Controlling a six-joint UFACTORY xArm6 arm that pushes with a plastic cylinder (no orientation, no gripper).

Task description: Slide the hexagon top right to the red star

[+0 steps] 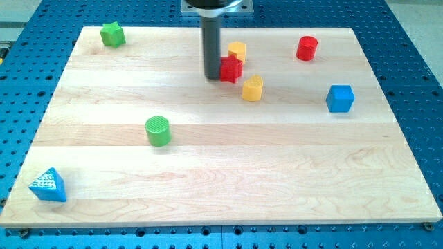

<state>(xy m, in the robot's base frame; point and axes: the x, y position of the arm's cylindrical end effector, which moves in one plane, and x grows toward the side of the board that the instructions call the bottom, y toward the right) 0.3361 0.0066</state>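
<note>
The rod (212, 41) is cut off by the view's top edge together with its grey mount (216, 6), so the arm above does not show. The yellow block (237, 50) at the far side is partly hidden behind the red star (231, 68), and its shape cannot be made out with certainty. The wooden board (221, 180) loses its near right corner to the view's right edge, and the blue perforated table (408, 69) runs off every edge.

Dark grey cylindrical rod (212, 48), silvery, perhaps metal, mount plate (216, 6)
</note>
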